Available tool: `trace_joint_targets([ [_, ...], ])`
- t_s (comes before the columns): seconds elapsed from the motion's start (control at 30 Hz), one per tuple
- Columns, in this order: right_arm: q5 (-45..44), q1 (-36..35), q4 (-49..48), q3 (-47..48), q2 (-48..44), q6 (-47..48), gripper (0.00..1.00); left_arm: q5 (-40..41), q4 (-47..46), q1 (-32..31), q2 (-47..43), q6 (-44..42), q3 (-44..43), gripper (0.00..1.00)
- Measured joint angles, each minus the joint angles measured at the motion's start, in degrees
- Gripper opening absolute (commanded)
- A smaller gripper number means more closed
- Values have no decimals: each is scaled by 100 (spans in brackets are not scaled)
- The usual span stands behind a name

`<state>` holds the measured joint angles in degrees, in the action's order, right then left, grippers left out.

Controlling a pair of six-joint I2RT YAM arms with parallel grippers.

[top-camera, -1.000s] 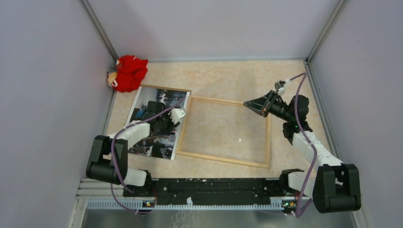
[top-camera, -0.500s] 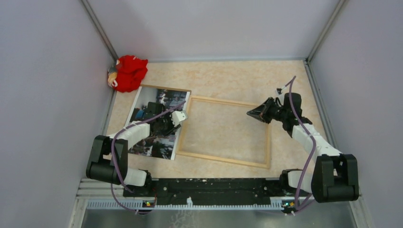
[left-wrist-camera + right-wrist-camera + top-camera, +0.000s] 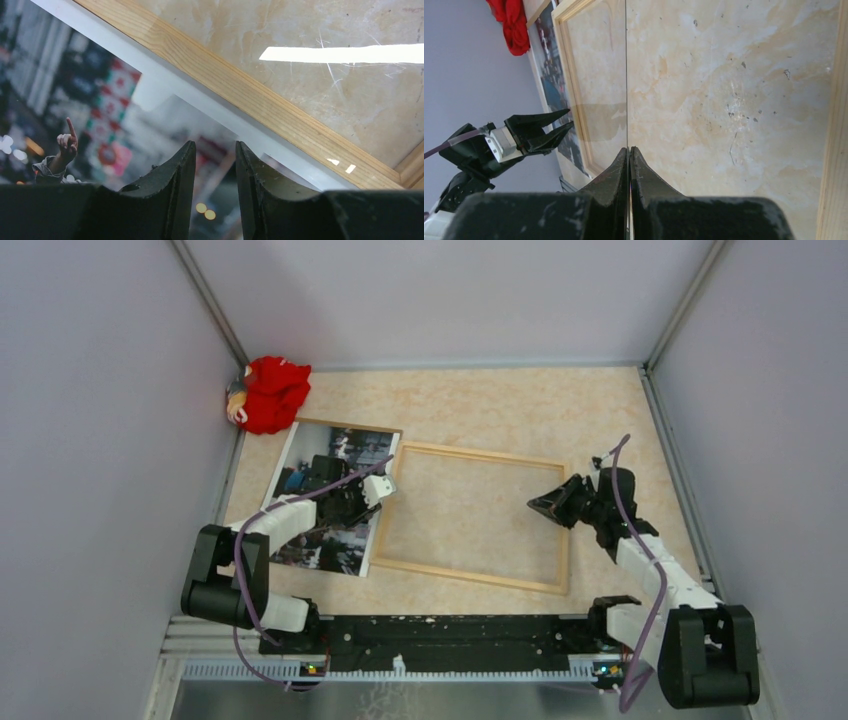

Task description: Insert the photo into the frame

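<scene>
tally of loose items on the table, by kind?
photo: 1
frame: 1
brown board (only its edge shows behind the photo): 1
red cloth bundle: 1
clear pane over the frame: 1
Total: 5

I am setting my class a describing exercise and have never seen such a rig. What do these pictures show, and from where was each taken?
Two robot arms are bolted at the near edge of a table, each ending in a two-finger gripper. One picture looks down from above; the other two come from wrist cameras. On the table lie a photo, a light-wood frame and clear pane beside it, and a red bundle in the far corner. The left gripper is open over the photo's edge, holding nothing. The right gripper is shut over the frame; whether it pinches anything I cannot tell.
</scene>
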<state>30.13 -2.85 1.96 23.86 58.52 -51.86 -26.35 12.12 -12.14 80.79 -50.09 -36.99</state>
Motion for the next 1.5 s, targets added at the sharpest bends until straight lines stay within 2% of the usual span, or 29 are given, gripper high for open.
trace_joint_targets([
  [0.4,-190,-2,-323,-186,-605,-22,0,0,2,-26,0,-50,4,41],
  [0.73,-151,-2,-413,-221,-693,-31,0,0,9,-55,-2,-94,4,41],
  [1.07,208,-2,-1329,-695,-1327,-234,0,-9,2,-96,0,-111,9,41],
  [1.5,444,-2,-2046,-850,-1362,-439,0,-87,-7,-116,0,-142,28,41],
])
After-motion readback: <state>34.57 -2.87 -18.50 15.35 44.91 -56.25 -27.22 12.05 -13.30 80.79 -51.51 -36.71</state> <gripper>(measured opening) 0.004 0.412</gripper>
